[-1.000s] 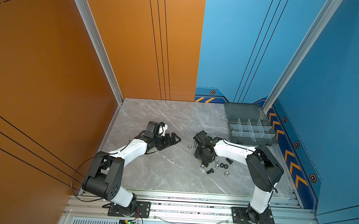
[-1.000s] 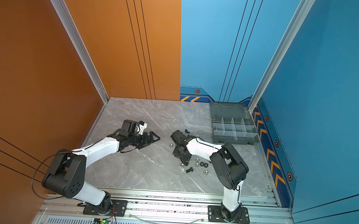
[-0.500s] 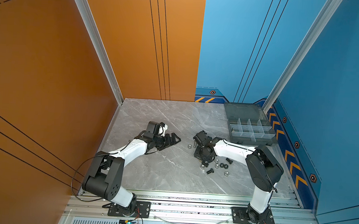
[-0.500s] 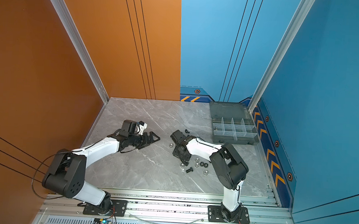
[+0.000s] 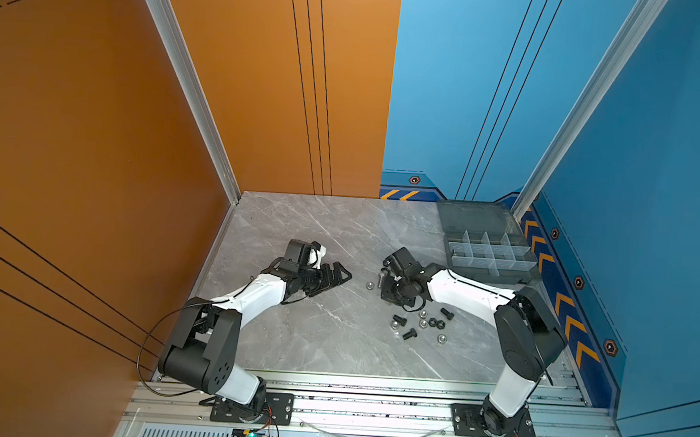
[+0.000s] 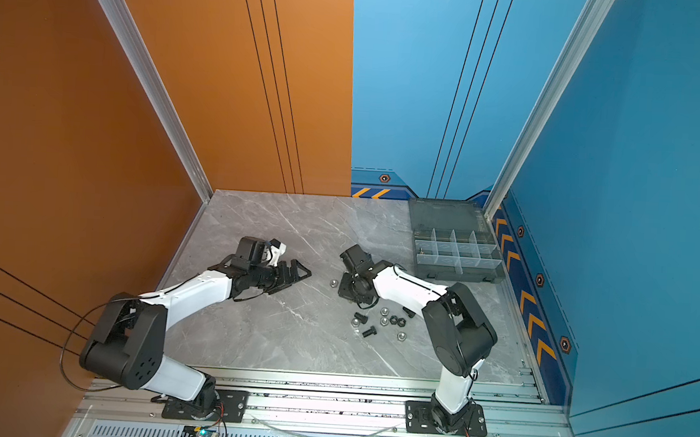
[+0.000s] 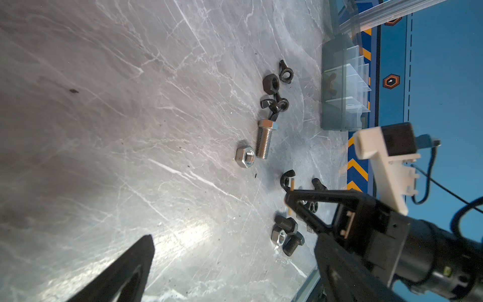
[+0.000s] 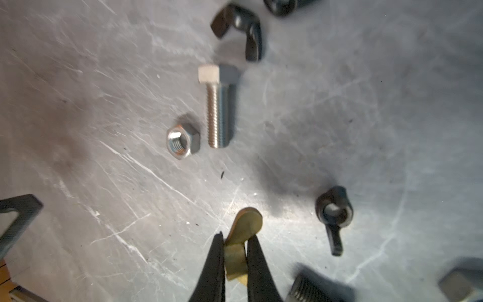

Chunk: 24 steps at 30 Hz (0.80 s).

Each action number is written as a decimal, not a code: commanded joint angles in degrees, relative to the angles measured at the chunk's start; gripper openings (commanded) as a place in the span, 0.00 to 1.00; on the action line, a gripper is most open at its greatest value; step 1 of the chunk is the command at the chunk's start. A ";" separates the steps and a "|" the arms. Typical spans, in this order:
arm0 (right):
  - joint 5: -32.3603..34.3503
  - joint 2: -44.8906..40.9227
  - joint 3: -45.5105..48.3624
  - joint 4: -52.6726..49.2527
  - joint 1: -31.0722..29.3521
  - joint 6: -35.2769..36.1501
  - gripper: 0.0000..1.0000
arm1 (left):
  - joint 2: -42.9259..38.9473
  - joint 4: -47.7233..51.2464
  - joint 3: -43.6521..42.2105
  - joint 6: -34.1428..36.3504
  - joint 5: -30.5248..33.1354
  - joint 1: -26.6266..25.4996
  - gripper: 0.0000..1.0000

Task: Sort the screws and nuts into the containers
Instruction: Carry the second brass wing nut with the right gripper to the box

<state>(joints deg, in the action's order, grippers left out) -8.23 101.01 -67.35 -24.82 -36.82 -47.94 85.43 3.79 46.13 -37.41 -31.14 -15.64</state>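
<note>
Two arms of mine lie low on the grey marble-patterned table (image 5: 311, 342) in both top views. Left of centre, my left gripper (image 5: 338, 275) is spread wide with nothing in it. Right of centre, my right gripper (image 5: 391, 293) points down at the table, with a loose scatter of black bolts and small hex nuts (image 5: 421, 323) just below it in frame. At right stands the smoky-grey translucent organiser box (image 5: 490, 274), lid laid back, well apart from the scatter

Left wrist view: a long silver hex-head bolt (image 7: 264, 141) lies mid-frame, just beside a silver hex nut (image 7: 245, 157)

Right wrist view: at bottom centre my right gripper's black fingers (image 8: 211, 266) are clenched on a brass-coloured wing nut (image 8: 244, 222), one wing poking out past the tips. A black wing nut (image 8: 333, 211) lies to its right, apart from it
</note>
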 commanded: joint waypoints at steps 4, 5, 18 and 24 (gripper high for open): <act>-5.46 -5.94 -3.68 -2.66 8.05 8.71 0.00 | -1.15 -1.23 -0.71 -0.56 -0.16 0.35 0.98; -5.43 -6.50 -4.19 -3.51 9.84 9.77 0.00 | -1.15 -1.24 -0.64 -0.64 -0.07 0.30 0.98; -5.35 -3.13 -15.55 -9.54 36.55 15.96 0.00 | 0.41 -6.20 -0.91 -4.09 -0.98 -0.60 0.98; -9.70 6.46 -22.57 -9.34 41.00 17.14 0.00 | 1.58 -6.17 0.14 -4.37 -1.15 -1.23 0.98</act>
<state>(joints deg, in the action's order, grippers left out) -14.28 103.70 -87.29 -32.10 3.20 -32.75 86.15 -1.85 45.34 -41.30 -31.16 -16.27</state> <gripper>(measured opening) 0.133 0.976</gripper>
